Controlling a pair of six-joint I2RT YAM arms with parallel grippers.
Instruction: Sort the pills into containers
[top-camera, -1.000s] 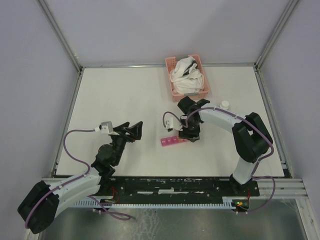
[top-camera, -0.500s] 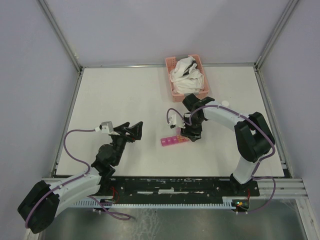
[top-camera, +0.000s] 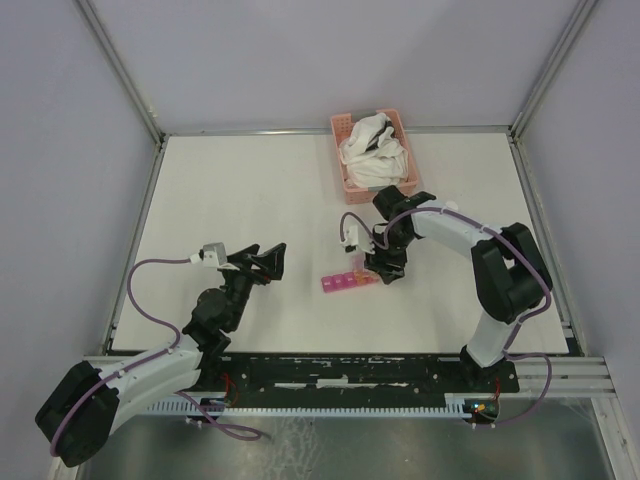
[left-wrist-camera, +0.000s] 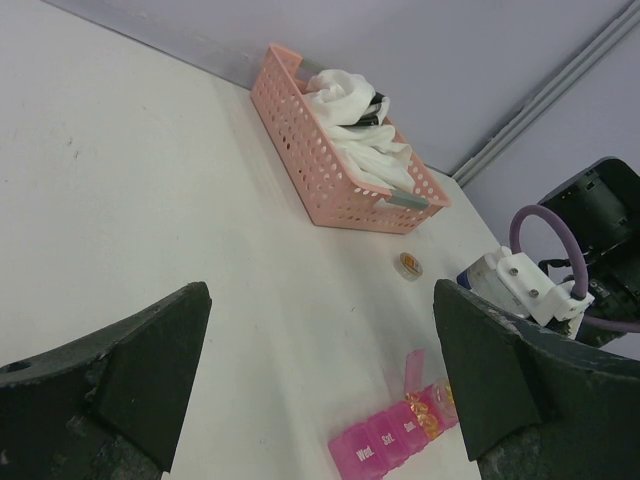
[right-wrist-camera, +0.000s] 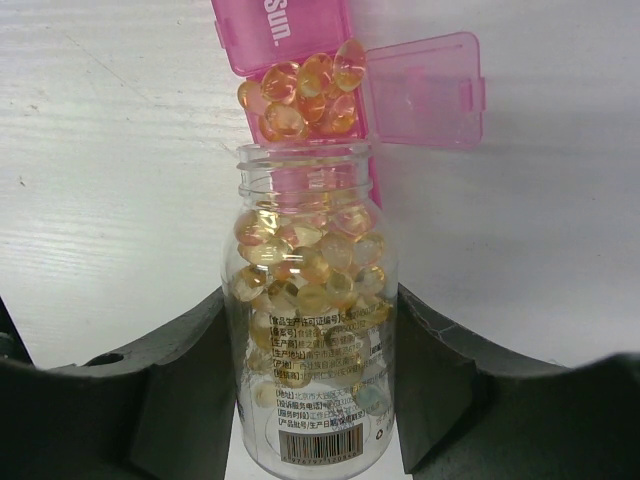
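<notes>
Right jaws grip the jar (right-wrist-camera: 312, 400) of pills (right-wrist-camera: 305, 280), mouth at 6 o'clock of the heaped open compartment (right-wrist-camera: 305, 95); left jaws gape empty; pouring here risks overflow onto the tabletop (right-wrist-camera: 100, 200).

The jar (right-wrist-camera: 310, 330) loses its base at the bottom edge of the right wrist view, and its label (right-wrist-camera: 315, 415) is too fine to read. The box (right-wrist-camera: 290, 35) is cut off at the top edge and runs behind the jar as a pink smear. Both fingers (right-wrist-camera: 190, 400) run off the lower corners.

In the top view the right gripper (top-camera: 385, 268) hides the jar and the box's right end; the pills (right-wrist-camera: 305, 85) are too small to see there.

In the left wrist view the left gripper (left-wrist-camera: 320, 290) is cut by the bottom edge and the box lettering blurs. A small round thing (left-wrist-camera: 408, 265) below the basket (left-wrist-camera: 330, 195) is too small to tell.
</notes>
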